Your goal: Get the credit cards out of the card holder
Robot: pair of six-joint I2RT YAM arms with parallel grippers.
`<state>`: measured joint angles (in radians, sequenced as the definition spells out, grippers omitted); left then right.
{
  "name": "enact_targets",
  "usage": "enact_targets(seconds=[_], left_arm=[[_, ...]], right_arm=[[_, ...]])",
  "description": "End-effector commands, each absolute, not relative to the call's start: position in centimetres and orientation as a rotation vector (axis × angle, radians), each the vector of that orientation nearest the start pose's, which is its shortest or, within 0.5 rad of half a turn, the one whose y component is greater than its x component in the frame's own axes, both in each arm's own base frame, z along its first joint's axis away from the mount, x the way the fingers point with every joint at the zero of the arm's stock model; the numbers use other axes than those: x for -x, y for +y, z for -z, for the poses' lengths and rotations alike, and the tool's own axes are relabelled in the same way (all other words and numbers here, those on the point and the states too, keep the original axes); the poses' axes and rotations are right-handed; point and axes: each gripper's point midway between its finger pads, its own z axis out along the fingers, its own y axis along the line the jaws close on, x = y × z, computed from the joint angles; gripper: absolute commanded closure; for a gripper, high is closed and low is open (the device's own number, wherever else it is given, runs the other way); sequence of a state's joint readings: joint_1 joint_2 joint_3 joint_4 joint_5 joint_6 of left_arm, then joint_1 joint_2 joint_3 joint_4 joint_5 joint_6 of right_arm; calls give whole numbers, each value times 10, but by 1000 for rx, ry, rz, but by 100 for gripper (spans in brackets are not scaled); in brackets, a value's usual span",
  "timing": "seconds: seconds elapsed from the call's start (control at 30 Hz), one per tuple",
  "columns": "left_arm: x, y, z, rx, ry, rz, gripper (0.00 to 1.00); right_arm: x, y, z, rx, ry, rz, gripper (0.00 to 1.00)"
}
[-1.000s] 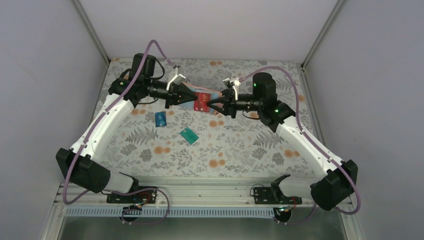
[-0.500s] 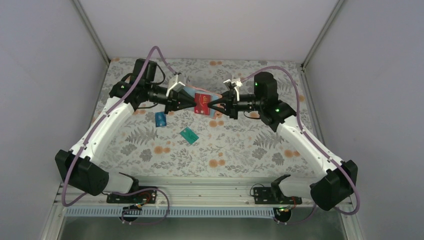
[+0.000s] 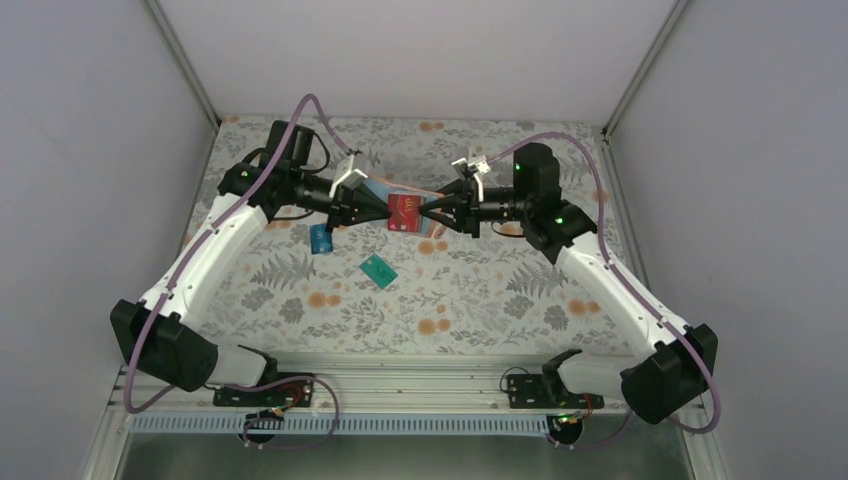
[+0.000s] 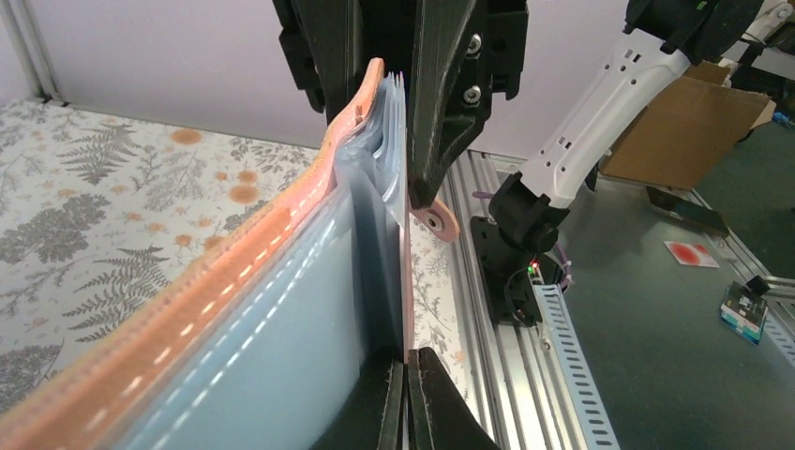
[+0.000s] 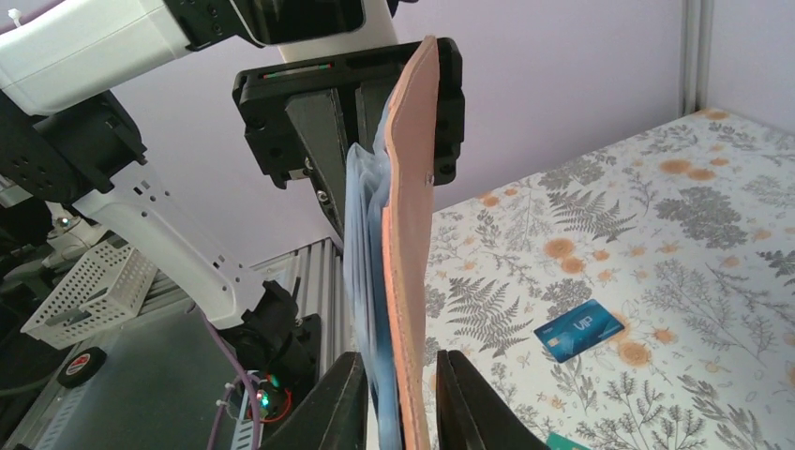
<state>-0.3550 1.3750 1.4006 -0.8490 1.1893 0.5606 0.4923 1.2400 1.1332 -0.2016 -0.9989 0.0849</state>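
The card holder (image 3: 403, 210), with an orange cover and blue clear sleeves, hangs above the table between both grippers, a red card face showing. My left gripper (image 3: 372, 205) is shut on its left end; the left wrist view shows the jaws (image 4: 405, 405) pinched on a sleeve edge of the holder (image 4: 281, 309). My right gripper (image 3: 430, 210) is partly open around the other end, its jaws (image 5: 401, 403) either side of the holder (image 5: 412, 187). A blue card (image 3: 320, 238) and a teal-green card (image 3: 378, 270) lie on the table. The blue card also shows in the right wrist view (image 5: 579, 330).
The floral table (image 3: 480, 300) is walled at the back and on both sides. A metal rail (image 3: 400, 385) with the arm bases runs along the near edge. Off the table are a cardboard box (image 4: 684, 122) and a white basket (image 5: 84, 291).
The holder has turned slightly between the grippers and the red card face sits a little lower. The right wrist has shifted a little to the right. The cards on the table have not moved.
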Motion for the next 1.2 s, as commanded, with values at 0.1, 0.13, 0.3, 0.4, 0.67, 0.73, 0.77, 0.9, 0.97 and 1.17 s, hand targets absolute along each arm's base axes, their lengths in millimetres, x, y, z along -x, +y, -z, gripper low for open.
enact_targets(seconds=[0.1,0.13,0.3,0.4,0.67,0.73,0.77,0.9,0.97,1.17], left_arm=[[-222,-252,-355,-1385,1453,1272,98],[-222,-252,-355,-1385,1452,1273,98],[-224,-253,-354,-1376,1461,1284,97],[-227,-252,-353,-1368,1479,1266,98],[-237,-249,-352,-1346,1524,1212,98],[-236,-248,-353,-1351,1518,1214,98],[-237,-249,-354,-1353,1519,1214,97],[-237,-249,-352,-1355,1526,1229,97],[-236,-249,-350,-1365,1514,1229,98],[-235,-249,-349,-1381,1513,1223,90]], right_arm=[[-233,279,-355,1069,1569,-1277,74],[-233,278,-356,1067,1566,-1274,75],[-230,281,-356,1087,1556,-1311,96],[-229,280,-357,1096,1545,-1308,96],[-232,273,-355,1084,1562,-1276,96],[-232,273,-354,1091,1562,-1278,96],[-232,273,-355,1091,1560,-1278,96],[-231,273,-356,1096,1555,-1285,96],[-232,273,-356,1097,1556,-1279,96],[-234,273,-352,1099,1571,-1277,96]])
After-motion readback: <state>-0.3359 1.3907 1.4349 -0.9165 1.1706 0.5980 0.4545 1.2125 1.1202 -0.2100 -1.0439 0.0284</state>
